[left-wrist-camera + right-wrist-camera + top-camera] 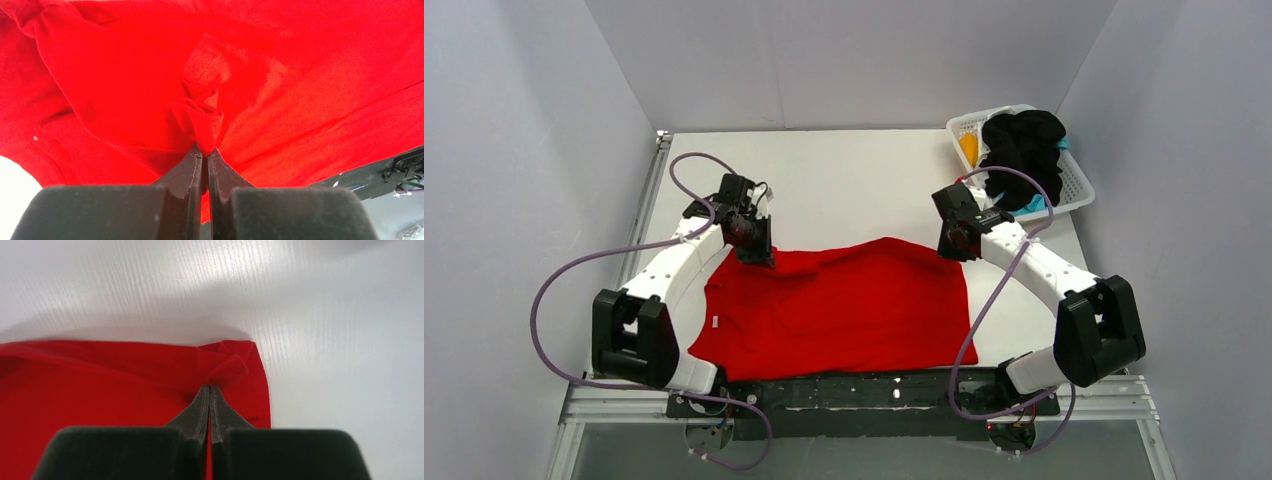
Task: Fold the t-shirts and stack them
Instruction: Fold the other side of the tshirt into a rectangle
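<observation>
The bright red t-shirt (844, 305) lies spread nearly flat at the near middle, with its 2 far corners pinched into small bunches. The black t-shirt (1022, 145) is heaped at the far right, partly covering the orange-yellow t-shirt (968, 148) and the teal t-shirt (1031, 205).
</observation>
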Controlling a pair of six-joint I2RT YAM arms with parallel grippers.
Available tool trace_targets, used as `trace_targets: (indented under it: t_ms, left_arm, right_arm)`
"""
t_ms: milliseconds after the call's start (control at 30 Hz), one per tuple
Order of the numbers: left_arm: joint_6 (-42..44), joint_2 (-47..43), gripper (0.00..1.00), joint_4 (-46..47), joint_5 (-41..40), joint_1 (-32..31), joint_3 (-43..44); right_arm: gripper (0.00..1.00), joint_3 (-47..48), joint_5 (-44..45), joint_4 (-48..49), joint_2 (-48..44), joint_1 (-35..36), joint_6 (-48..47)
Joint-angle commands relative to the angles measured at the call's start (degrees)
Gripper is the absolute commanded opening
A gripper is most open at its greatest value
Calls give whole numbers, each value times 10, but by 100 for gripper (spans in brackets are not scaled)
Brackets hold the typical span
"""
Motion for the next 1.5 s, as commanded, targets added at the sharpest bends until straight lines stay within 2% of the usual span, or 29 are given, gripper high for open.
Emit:
trace_targets:
  t_ms: [0,233,533,867,933,1167,1200,1233,1300,1333,1367,1400,1433,1467]
  left_arm:
    - [-43,-58,0,-71,-69,-25,-38]
    - [-99,-156,0,-127,-152,-54,-76]
    - [-153,-295,0,-176,-161,-60,-152]
    - [-211,-353,0,-239,-143,-61,-204]
    - [-226,-357,9,-244,-141,-61,-224]
    - [-259,-330,10,-246,-137,-61,-246]
    - [-263,-331,18,-249,-122,-61,-249]
    - [-266,-332,29,-254,-106,-61,-251]
    - [-271,-340,45,-279,-82,-61,-251]
    - [-275,-347,56,-300,-73,-61,-249]
    - [-274,-355,74,-322,-61,-61,-245]
    - [-275,-368,82,-343,-53,-61,-240]
    - [-274,-389,93,-363,-41,-62,-230]
    - [-273,-398,97,-369,-31,-62,-222]
  right_arm:
    - [1,-6,-3,-15,-25,1,-15]
    - [1,7,16,-34,-29,1,-29]
    - [1,11,23,-50,-51,0,-43]
    - [1,5,17,-69,-75,0,-60]
    - [1,-6,1,-58,-71,0,-60]
    - [1,-31,-8,-50,-42,0,-31]
    - [1,-36,-8,-54,-40,0,-25]
    - [2,-42,-9,-58,-40,1,-20]
    - [11,-50,-7,-80,-46,0,-11]
    - [18,-53,-3,-95,-53,0,-2]
    - [24,-56,1,-114,-61,0,6]
    - [30,-59,2,-129,-73,1,13]
    - [44,-67,-3,-141,-95,1,21]
    - [57,-74,-7,-145,-116,1,24]
